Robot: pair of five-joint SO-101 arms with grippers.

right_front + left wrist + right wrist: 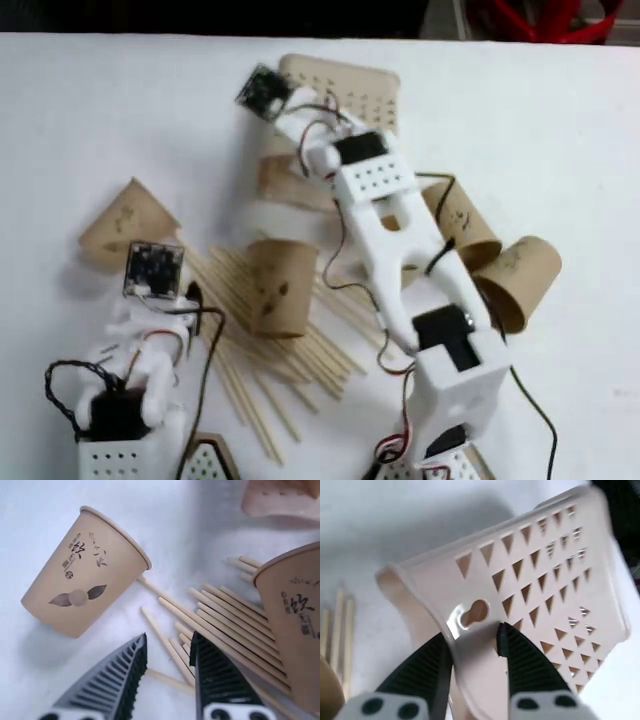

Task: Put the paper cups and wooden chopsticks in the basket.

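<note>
Basket [535, 580] rim sits pinched in the right claw [473, 632]; left claw [168, 639], slightly parted and empty, hovers over wooden chopsticks [230, 620]

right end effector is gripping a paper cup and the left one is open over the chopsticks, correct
Not quite: what the right end effector is clamped on is the wall of the basket, as the right wrist view shows. The left end effector is open over the chopsticks, as you said.
</note>
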